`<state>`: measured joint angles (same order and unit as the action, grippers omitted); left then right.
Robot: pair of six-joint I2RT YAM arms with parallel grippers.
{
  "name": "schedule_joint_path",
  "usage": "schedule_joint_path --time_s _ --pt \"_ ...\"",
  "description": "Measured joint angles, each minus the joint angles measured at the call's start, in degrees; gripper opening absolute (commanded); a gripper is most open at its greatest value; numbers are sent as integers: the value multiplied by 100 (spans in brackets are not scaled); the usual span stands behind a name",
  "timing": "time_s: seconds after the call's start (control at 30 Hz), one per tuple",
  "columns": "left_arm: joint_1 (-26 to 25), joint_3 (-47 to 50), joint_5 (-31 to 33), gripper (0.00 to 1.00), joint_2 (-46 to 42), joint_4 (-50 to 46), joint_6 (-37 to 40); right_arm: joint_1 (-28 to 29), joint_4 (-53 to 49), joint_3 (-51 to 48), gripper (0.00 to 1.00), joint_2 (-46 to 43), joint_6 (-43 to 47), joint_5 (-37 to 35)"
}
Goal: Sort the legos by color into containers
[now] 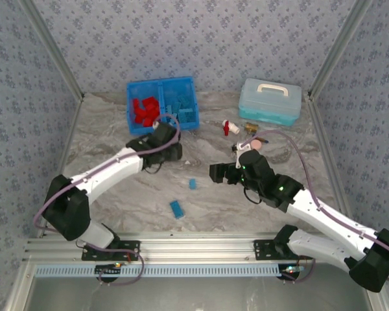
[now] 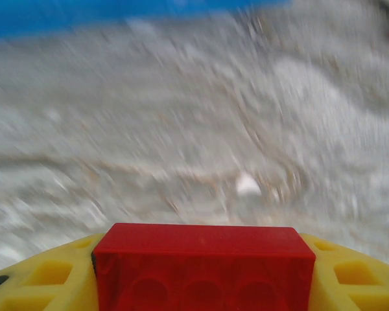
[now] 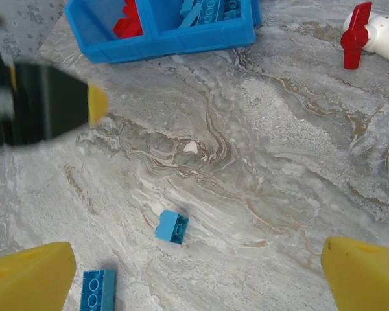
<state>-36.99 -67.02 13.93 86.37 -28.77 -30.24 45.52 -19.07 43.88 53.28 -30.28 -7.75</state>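
Counts on the worktop [image 1: 136, 201]: bricks, bin and stray items.

Two light blue bricks are counted lying loose, a small brick [image 1: 192, 184] at frame centre and a longer brick [image 1: 176, 208] just below it. One red brick [image 2: 204, 265] is seen clamped between the left fingers [image 2: 39, 282]. One blue bin [image 1: 181, 80] with two compartments is counted at upper centre. The red pile [image 1: 146, 111] and the blue pile [image 1: 185, 113] inside are too heaped to be numbered. One teal case [image 1: 270, 102], one red-and-white piece [image 1: 231, 127] and one pink ball [image 1: 255, 144] are also counted.

Standing at the far edge of the table [image 1: 117, 194]: bin [image 1: 162, 81] left, lidded case [image 1: 270, 102] right. Lying before them, mid-table: farther brick [image 1: 192, 184], nearer brick [image 1: 177, 208] just left.
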Motion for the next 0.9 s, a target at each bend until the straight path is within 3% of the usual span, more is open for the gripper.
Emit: schedule_joint_path --time_s 0.13,0.27,0.4,0.53,0.7,0.9 --pt "881 -1003 129 46 573 0 654 0 -2 -2 100 -63 -20 0" --pt "1683 -2245 90 49 1687 -127 1082 0 -2 -2 100 -164 -39 -2" --pt "2192 -3449 31 51 2809 -422 1303 0 -7 -2 100 -240 -42 -2" --pt "2352 -4990 22 61 3853 -1003 1506 0 -81 -2 100 -295 -42 -17" --pt "2376 -6922 -136 66 4876 -1661 1589 0 -177 -2 100 -404 -46 -50" --pt "2389 -6959 -376 73 4843 -1864 1561 0 -179 -2 100 -402 -155 -52"
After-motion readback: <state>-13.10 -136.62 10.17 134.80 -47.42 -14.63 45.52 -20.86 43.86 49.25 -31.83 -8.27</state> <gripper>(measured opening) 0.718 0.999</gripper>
